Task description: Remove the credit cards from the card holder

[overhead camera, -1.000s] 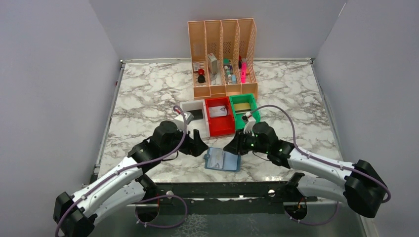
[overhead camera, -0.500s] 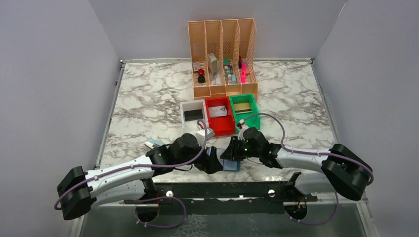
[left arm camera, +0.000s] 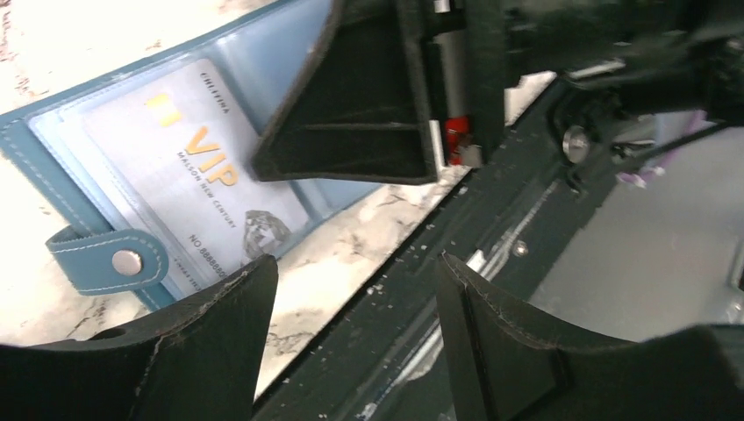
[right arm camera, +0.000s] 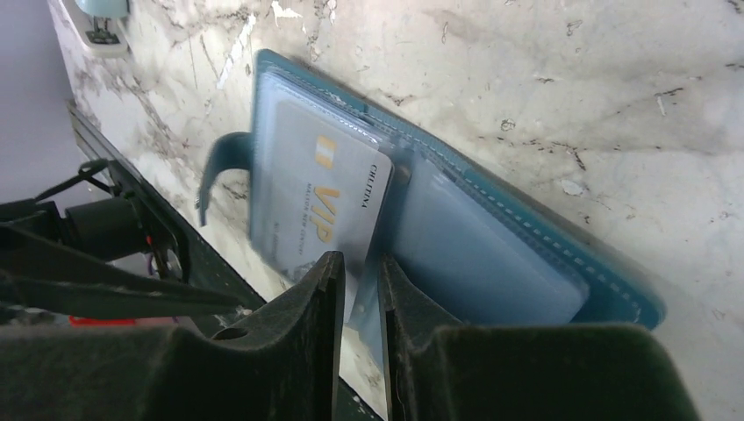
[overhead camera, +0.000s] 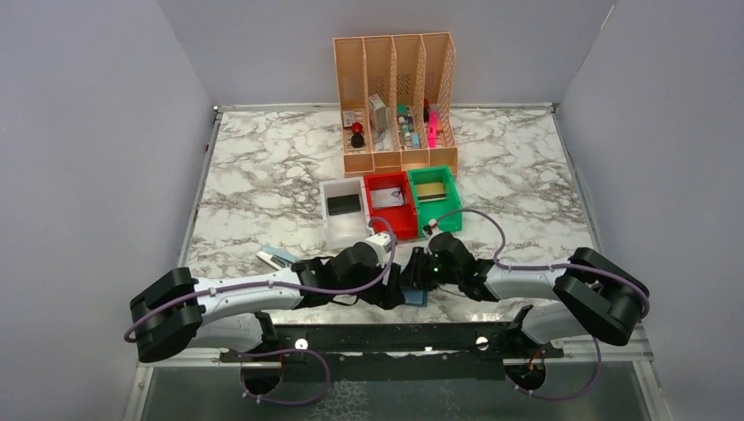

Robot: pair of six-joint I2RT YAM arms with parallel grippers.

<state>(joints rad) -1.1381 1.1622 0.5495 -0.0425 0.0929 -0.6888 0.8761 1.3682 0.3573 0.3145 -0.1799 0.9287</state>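
Note:
The teal card holder [left arm camera: 35, 167] lies open near the table's front edge, its snap tab [left arm camera: 114, 260] toward the left. A silvery VIP credit card [left arm camera: 193, 167] sits inside its clear pocket. In the top view both grippers cover the card holder [overhead camera: 421, 297], leaving only its right corner showing. My left gripper [left arm camera: 355, 259] stands open beside the holder's near edge, straddling the table edge, nothing in it. My right gripper [right arm camera: 361, 258] is low over the holder [right arm camera: 526, 254] at the fold, beside the card [right arm camera: 320, 202]. Its fingers are a narrow gap apart with the edge of the card's pocket seen between them.
White [overhead camera: 332, 219], red [overhead camera: 392, 230] and green [overhead camera: 454, 203] bins stand just behind the grippers. A peach mesh organizer [overhead camera: 395, 96] is at the back. A small pale-blue item [overhead camera: 276, 257] lies behind my left arm. A dark rail [left arm camera: 491, 228] runs along the table's front edge.
My left arm swung right and dropped low to the holder's near edge, its jaws narrowing slightly. My right gripper moved down onto the holder. The holder stayed put.

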